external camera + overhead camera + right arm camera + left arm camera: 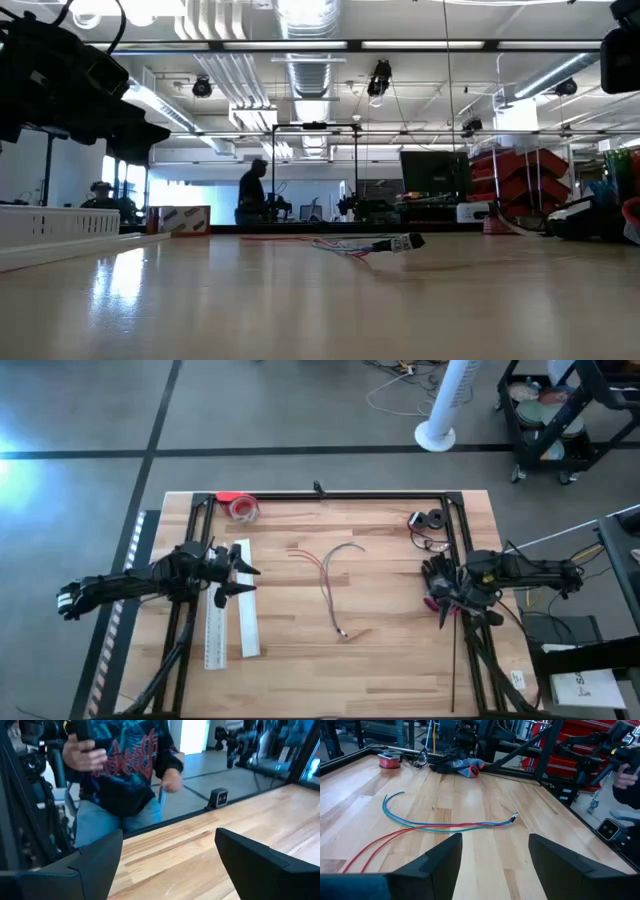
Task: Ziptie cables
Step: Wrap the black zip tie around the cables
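Cables (333, 582) lie mid-frame, running top to bottom, connector at the lower end. Left tool (240, 578) and right tool (437, 588) hover spread, flanking them.

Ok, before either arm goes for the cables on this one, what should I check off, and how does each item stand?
1. cables lying loose mid-table, untouched: ok.
2. left gripper open, over the white strips, short of the cables: ok.
3. right gripper open and empty, at the table's right edge: ok.
4. Connector end unobstructed: ok.
5. Loose ziptie identifiable: cannot tell.
6. person close beside the table edge: not ok.
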